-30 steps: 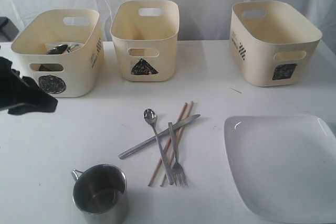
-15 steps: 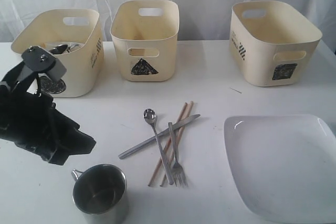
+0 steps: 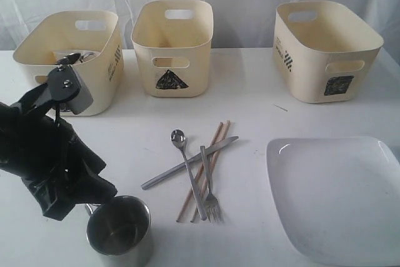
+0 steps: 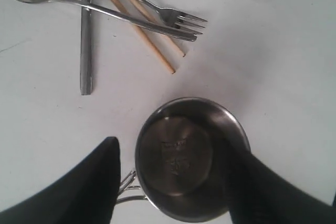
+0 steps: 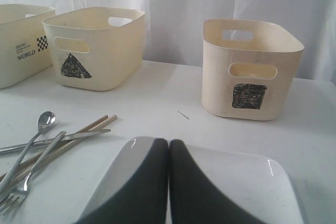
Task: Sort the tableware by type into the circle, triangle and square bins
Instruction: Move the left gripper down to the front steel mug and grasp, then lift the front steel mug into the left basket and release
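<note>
A steel mug (image 3: 119,229) (image 4: 191,156) stands upright near the table's front, handle toward the left. My left gripper (image 3: 92,197) (image 4: 173,148) hangs open just over it, one finger by the handle and the other at the opposite rim, apart from the mug. The spoon (image 3: 178,137), knife (image 3: 187,164), fork (image 3: 211,201) and wooden chopsticks (image 3: 209,154) lie crossed in a pile mid-table. My right gripper (image 5: 169,142) is shut and empty above the large white square plate (image 3: 337,195) (image 5: 236,182); the exterior view does not show it. The small white bowl is hidden.
Three cream bins stand along the back: the circle bin (image 3: 69,60) holding steel items (image 3: 70,59), the triangle bin (image 3: 172,45) and the square bin (image 3: 325,48). A white curtain hangs behind them.
My left arm has swung in from the left edge and come down toward the front, so its open fingers now flank the steel mug. Nothing else has moved.
</note>
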Available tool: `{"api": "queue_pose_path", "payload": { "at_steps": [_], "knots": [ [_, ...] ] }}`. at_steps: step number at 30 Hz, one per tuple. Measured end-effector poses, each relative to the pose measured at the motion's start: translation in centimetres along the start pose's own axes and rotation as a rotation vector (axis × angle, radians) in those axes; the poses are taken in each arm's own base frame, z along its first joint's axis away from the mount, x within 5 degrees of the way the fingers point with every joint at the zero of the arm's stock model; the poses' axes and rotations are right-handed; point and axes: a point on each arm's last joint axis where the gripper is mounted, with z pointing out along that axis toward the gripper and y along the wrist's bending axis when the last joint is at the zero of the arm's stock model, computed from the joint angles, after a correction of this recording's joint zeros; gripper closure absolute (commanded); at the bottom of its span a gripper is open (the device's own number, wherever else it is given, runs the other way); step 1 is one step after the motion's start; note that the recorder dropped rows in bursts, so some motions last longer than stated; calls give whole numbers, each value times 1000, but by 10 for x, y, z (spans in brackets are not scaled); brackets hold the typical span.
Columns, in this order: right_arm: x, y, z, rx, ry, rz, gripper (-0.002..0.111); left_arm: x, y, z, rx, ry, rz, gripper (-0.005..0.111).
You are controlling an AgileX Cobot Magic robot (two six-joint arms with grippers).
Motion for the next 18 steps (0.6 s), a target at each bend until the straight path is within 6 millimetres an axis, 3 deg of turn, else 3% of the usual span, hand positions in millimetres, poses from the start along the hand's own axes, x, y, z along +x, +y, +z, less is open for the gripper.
{"api": "queue_pose_path", "payload": {
  "at_steps": [18],
  "knots": [
    [0,0,0,0,0,0,108,10,20,34,20,81,41,47]
  ]
}}
